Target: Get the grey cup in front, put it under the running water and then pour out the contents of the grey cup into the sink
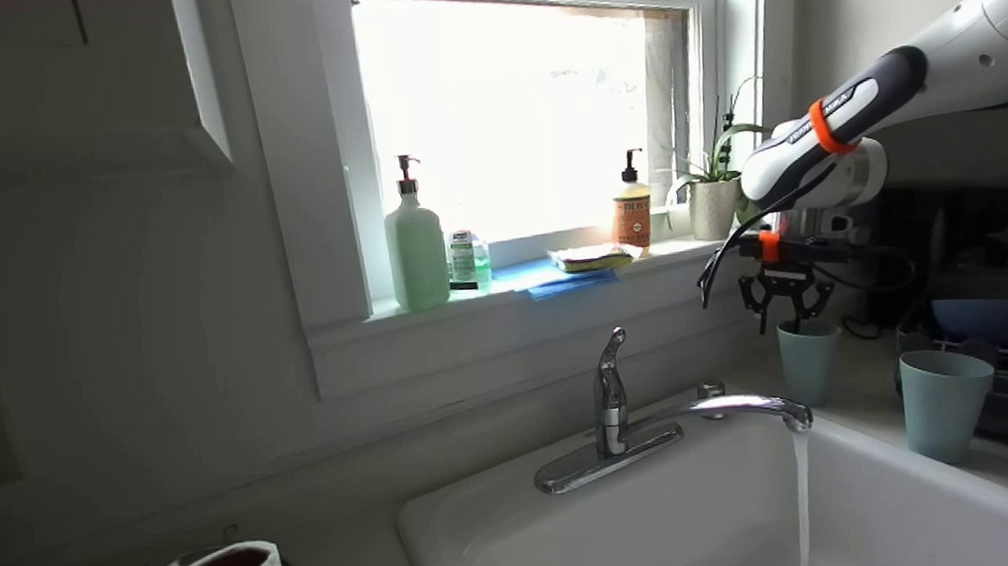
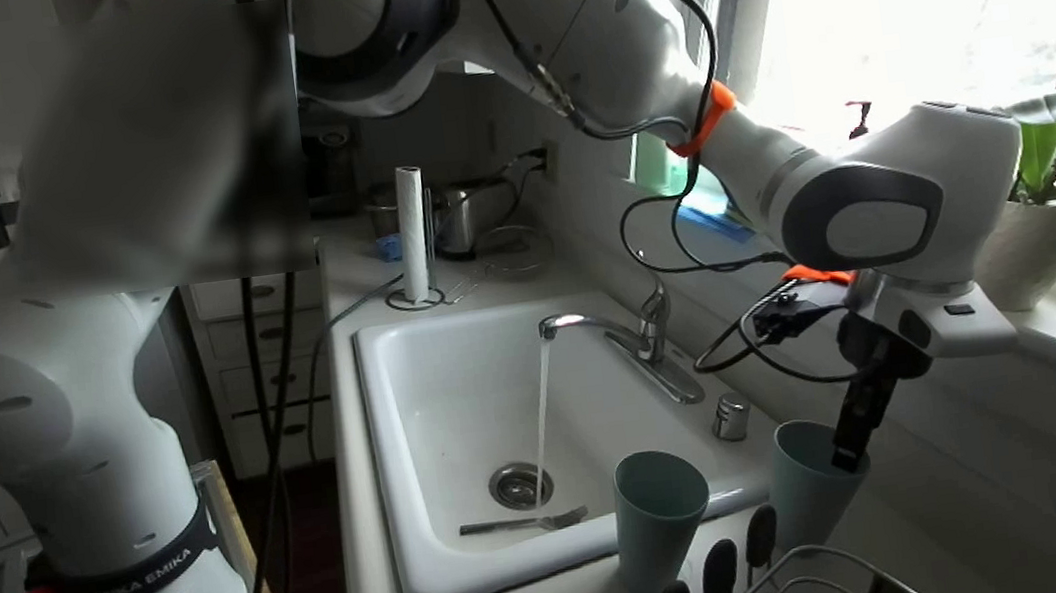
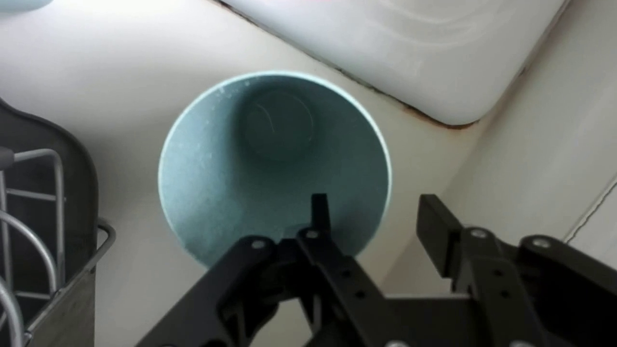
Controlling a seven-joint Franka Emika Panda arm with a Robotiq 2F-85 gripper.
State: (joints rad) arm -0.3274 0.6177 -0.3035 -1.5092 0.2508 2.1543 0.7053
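Observation:
The grey cup (image 1: 810,371) stands upright on the counter in the back corner beside the sink; it also shows in an exterior view (image 2: 807,494) and the wrist view (image 3: 274,193), where it looks empty. My gripper (image 3: 373,196) is open at its rim (image 1: 780,326) (image 2: 850,456). One finger is over or inside the cup's mouth and the other is outside it, with a gap to the rim. Running water (image 1: 802,502) (image 2: 543,405) falls from the chrome faucet (image 1: 752,403) (image 2: 587,322) into the white sink (image 1: 649,523) (image 2: 460,396).
A paler tumbler (image 1: 946,410) (image 2: 653,538) stands on the counter close by. A dish rack (image 2: 821,553) (image 3: 33,195) is next to the cups. A soap dispenser cap (image 2: 730,416) is on the sink's back edge. A plant (image 1: 714,203) stands on the sill. A fork (image 2: 525,521) lies in the sink.

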